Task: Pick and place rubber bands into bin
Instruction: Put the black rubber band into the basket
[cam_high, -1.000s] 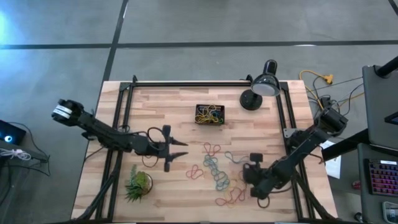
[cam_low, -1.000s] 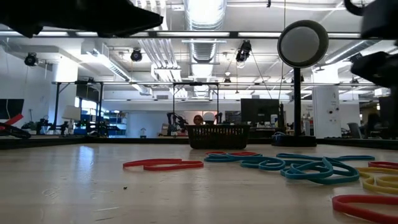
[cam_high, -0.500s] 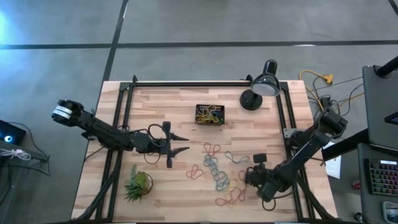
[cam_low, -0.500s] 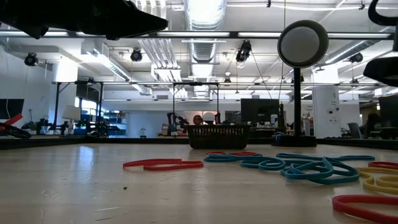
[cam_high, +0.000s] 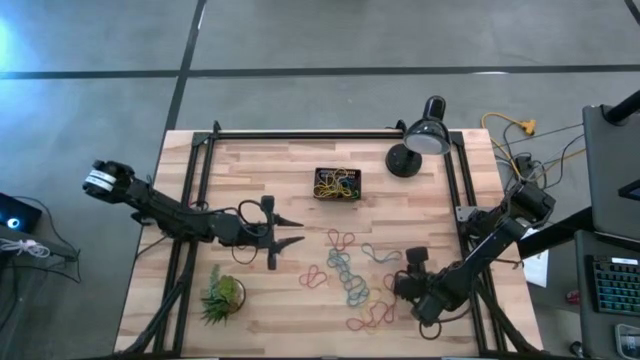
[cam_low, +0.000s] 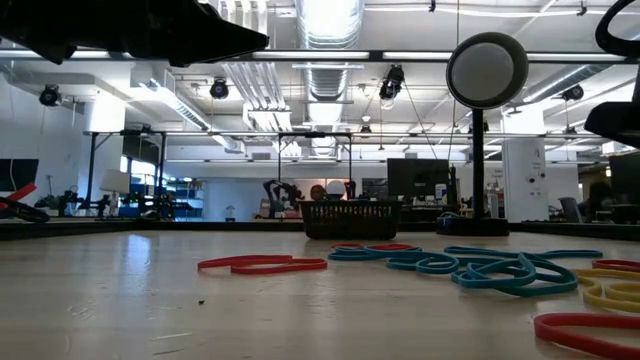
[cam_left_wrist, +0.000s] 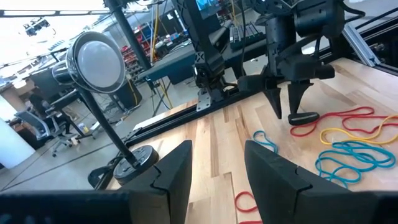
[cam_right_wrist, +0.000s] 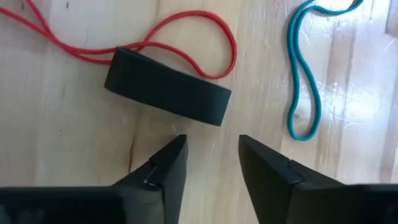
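Note:
Rubber bands (cam_high: 345, 275) in red, teal, yellow and black lie loose on the wooden table, near its front middle. More bands fill the small black bin (cam_high: 338, 184) farther back. My right gripper (cam_right_wrist: 211, 146) points steeply down, open, just short of a wide black band (cam_right_wrist: 166, 87) that lies flat across a red band (cam_right_wrist: 199, 37). The left wrist view shows that gripper (cam_left_wrist: 286, 112) standing over the black band (cam_left_wrist: 305, 117). My left gripper (cam_high: 297, 231) hovers level and open, left of the bands, with nothing between its fingers.
A black desk lamp (cam_high: 420, 140) stands at the back right, beside the bin. A spiky green plant (cam_high: 222, 295) sits at the front left. Black frame rails (cam_high: 200, 190) run along the table's left, right and far sides. A teal band (cam_right_wrist: 305, 81) lies beside the black one.
My right gripper has sunk a little toward the bands near the table's front and has rolled about its wrist. The bands lie as before.

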